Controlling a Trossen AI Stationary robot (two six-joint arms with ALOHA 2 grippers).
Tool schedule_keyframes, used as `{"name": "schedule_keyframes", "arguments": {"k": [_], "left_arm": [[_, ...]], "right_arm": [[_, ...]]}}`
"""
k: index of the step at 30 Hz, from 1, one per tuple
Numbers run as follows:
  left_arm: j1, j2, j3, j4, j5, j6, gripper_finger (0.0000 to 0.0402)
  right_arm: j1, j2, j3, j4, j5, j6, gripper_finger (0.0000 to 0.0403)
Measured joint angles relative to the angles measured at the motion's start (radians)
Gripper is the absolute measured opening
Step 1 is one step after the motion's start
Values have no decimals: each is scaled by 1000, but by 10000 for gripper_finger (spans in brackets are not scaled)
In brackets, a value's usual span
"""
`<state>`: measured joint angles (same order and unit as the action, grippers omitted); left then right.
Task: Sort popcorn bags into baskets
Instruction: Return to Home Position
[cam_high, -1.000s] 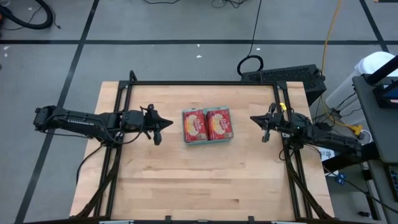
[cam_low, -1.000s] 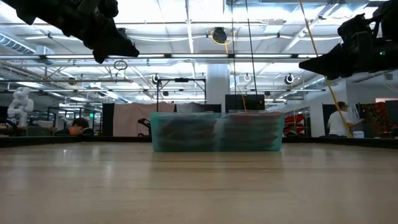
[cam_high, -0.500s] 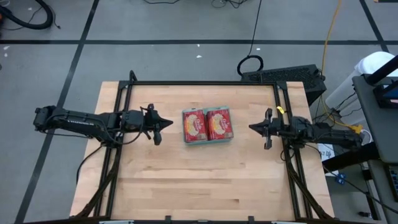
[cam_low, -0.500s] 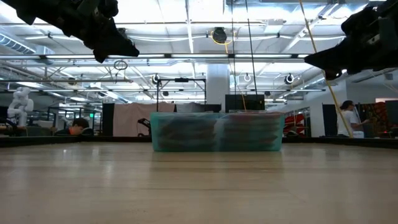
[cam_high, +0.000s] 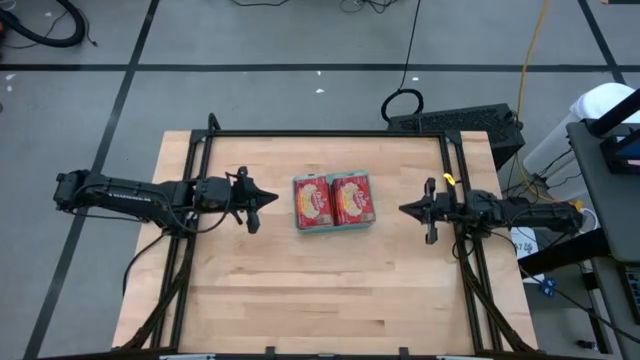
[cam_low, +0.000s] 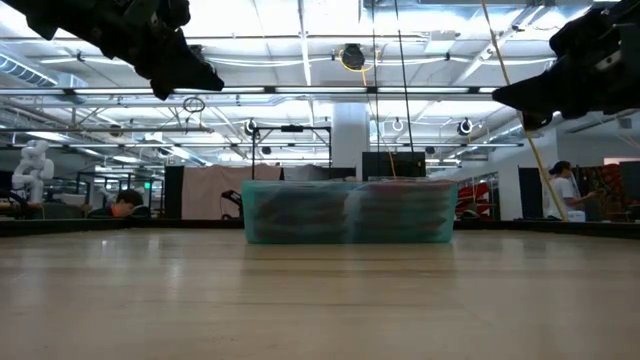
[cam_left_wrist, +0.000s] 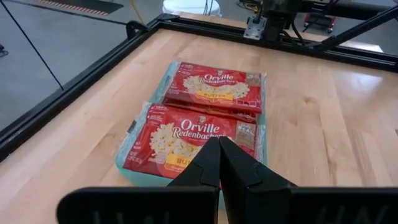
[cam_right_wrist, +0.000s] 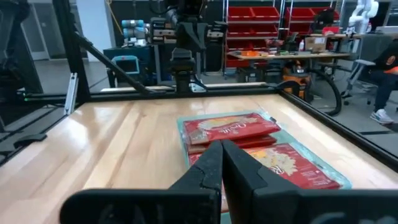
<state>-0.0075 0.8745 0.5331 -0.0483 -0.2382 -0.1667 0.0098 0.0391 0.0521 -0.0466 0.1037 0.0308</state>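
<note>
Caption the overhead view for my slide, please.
Red popcorn packets lie in a shallow teal tray; left gripper and right gripper, shut, flank it.

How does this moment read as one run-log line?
left gripper: shut, empty, left of tray | right gripper: shut, empty, right of tray | popcorn bags: side by side in tray

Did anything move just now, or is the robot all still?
The right gripper, shut and empty, swung a little sideways as its arm straightened. The left gripper, the popcorn bags and the teal tray stayed put.
</note>
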Motion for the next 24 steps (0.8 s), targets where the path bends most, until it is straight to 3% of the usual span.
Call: {"name": "schedule_keyframes", "arguments": {"k": [5,13,17,24], "left_arm": [[0,0,0,0,0,15,1],[0,-14,0,1,4,14,2],[0,-46,0,0,6,14,2],[0,-95,1,-6,6,38,2]], "right_arm": [[21,-1,-36,82,39,-20,0],[22,13,-37,77,14,-54,0],[21,-12,-37,87,57,-108,0],[16,-30,-37,82,21,-95,0]]}}
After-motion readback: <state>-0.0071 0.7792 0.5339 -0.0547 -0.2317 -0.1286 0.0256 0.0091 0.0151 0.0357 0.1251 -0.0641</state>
